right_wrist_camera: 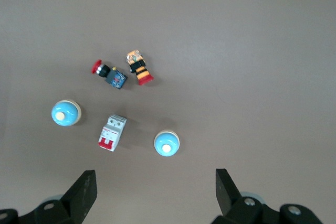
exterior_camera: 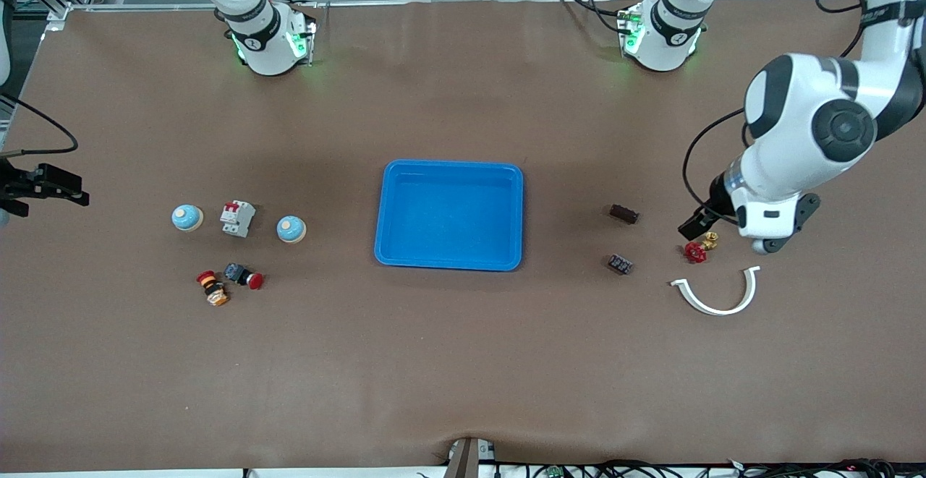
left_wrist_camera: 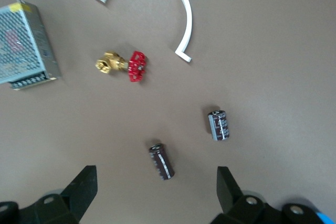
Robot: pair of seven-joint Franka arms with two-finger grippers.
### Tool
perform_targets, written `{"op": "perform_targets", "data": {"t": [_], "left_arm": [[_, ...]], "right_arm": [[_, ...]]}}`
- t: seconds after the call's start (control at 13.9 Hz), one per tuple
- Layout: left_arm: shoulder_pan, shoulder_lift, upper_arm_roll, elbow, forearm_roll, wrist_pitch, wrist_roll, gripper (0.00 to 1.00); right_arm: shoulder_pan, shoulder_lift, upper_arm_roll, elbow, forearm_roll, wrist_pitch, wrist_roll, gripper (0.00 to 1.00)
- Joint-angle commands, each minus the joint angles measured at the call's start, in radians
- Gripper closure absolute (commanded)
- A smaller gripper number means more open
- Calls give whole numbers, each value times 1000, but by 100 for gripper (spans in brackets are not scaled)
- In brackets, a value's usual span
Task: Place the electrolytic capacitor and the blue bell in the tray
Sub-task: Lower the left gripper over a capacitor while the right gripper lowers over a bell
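Note:
The bright-blue tray (exterior_camera: 448, 173) lies empty at mid-table. Two dark electrolytic capacitors (exterior_camera: 623, 213) (exterior_camera: 620, 264) lie beside it toward the left arm's end; they also show in the left wrist view (left_wrist_camera: 161, 161) (left_wrist_camera: 219, 124). Two blue bells (exterior_camera: 187, 218) (exterior_camera: 291, 229) stand toward the right arm's end and show in the right wrist view (right_wrist_camera: 167, 144) (right_wrist_camera: 65, 113). My left gripper (exterior_camera: 700, 226) (left_wrist_camera: 156, 192) is open and empty, up in the air by the capacitors. My right gripper (exterior_camera: 72, 190) (right_wrist_camera: 152, 182) is open and empty, high at the right arm's end.
A white circuit breaker (exterior_camera: 237, 218) stands between the bells. Two red-capped push buttons (exterior_camera: 212, 288) (exterior_camera: 244, 275) lie nearer the front camera. A red-handled brass valve (exterior_camera: 697, 249), a white half ring (exterior_camera: 716, 293) and a metal mesh box (left_wrist_camera: 26, 45) lie by the left gripper.

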Motion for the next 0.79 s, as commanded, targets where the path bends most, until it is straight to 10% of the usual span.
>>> {"op": "perform_targets", "data": {"t": [0.0,0.72], "left_arm": [[-27,59,-1,9,-14,72,-74,0],[-88,289,2,106,71,235,-245,0]], "right_arm": [[-34,2,16,-56,1,22,-33,0],[-60,1,14,-357,1,287,-97,0]]}}
